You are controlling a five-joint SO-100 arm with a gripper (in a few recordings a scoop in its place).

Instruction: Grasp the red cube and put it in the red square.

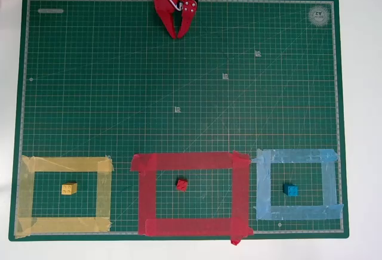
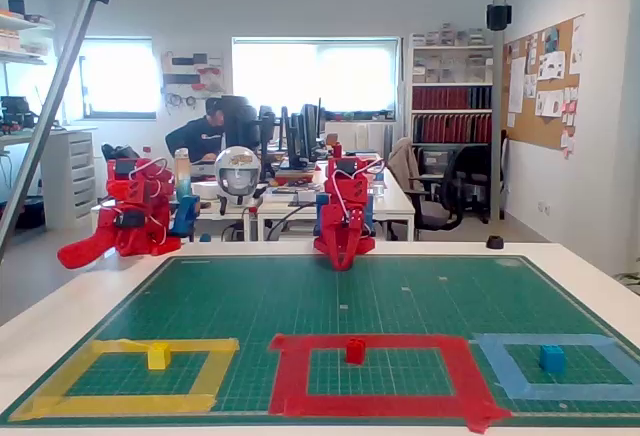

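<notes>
Red cube (image 1: 181, 183) inside red square (image 1: 241, 189), far from gripper (image 1: 178, 34).

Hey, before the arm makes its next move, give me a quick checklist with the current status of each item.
1. Red cube lies inside the red square: ok, it sits on the mat within the tape outline, clear of the strips.
2. End effector is free of the cube: ok, it is parked at the far edge of the green mat, fingertips together, holding nothing.
3. Yellow cube is in the yellow frame: ok.
4. Blue cube is in the light-blue frame: ok.
5. Path between the end effector and the frames is open: ok.
6. Red cube lies flat: cannot tell, too small.
</notes>
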